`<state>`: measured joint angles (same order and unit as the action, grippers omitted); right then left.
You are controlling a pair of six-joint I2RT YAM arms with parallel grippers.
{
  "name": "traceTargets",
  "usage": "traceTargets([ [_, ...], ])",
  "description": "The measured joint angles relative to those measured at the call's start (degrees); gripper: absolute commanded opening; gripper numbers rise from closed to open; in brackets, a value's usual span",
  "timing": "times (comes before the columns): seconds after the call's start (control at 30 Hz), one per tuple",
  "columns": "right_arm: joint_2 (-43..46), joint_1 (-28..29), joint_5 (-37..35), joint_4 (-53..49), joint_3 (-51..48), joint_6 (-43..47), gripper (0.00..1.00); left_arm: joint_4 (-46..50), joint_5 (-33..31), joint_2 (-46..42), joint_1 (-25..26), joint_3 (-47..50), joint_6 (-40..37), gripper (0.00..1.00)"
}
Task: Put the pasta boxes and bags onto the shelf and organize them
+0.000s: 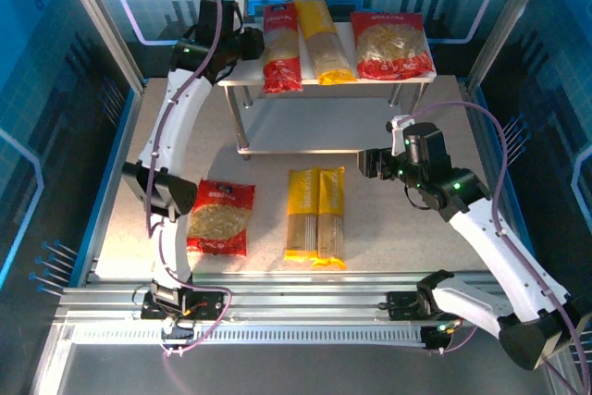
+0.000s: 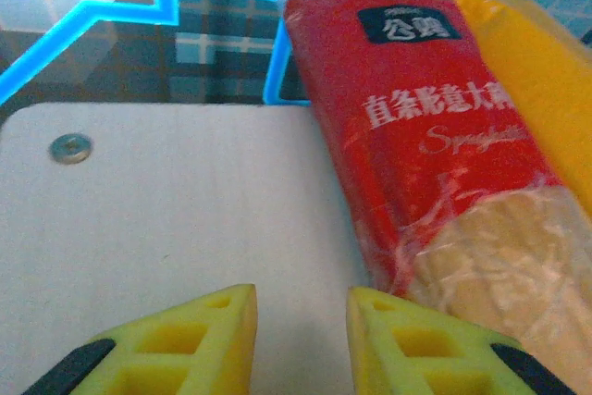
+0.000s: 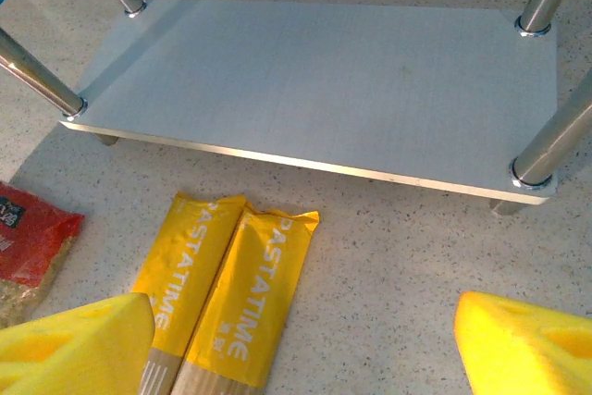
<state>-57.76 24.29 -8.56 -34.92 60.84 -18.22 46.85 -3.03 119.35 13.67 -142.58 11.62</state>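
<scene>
Narrow red spaghetti pack [image 1: 281, 48], long yellow spaghetti pack [image 1: 324, 42] and wide red windowed bag [image 1: 392, 43] lie on the two-tier light grey shelf's [image 1: 242, 73] top board. The left hand [image 2: 301, 321], fingers apart and empty, sits at the red pack's 9 o'clock. The right hand [image 1: 366, 164] is also apart, with two yellow packs [image 1: 328, 215] on the speckled worktop [image 1: 388, 238] at its 8 o'clock.

Your grey two-tier shelf [image 1: 305, 125] holds, flat on top, a narrow red pack [image 1: 281, 48], a yellow spaghetti pack [image 1: 326, 42] and a wide red bag [image 1: 392, 45]. On the table [image 1: 268, 224] lie a second red bag [image 1: 220, 217] and two touching yellow packs [image 1: 301, 215] [image 1: 330, 216].
</scene>
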Motion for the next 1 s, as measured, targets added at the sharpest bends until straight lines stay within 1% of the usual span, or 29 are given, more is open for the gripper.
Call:
traceTargets([
  [0.3, 0.0, 0.0, 0.0, -0.1, 0.0, 0.0, 0.85, 0.0, 2.4, 2.4, 0.8, -3.0, 0.0, 0.33],
  [0.53, 0.0, 0.0, -0.3, -0.2, 0.0, 0.0, 0.85, -0.2, 2.9, 5.0, 2.8, -6.6, 0.0, 0.34],
  [1.0, 0.9, -0.1, -1.0, -0.2, 0.0, 0.0, 0.85, -2.4, 4.0, 6.6, 3.4, -7.4, 0.0, 0.37],
])
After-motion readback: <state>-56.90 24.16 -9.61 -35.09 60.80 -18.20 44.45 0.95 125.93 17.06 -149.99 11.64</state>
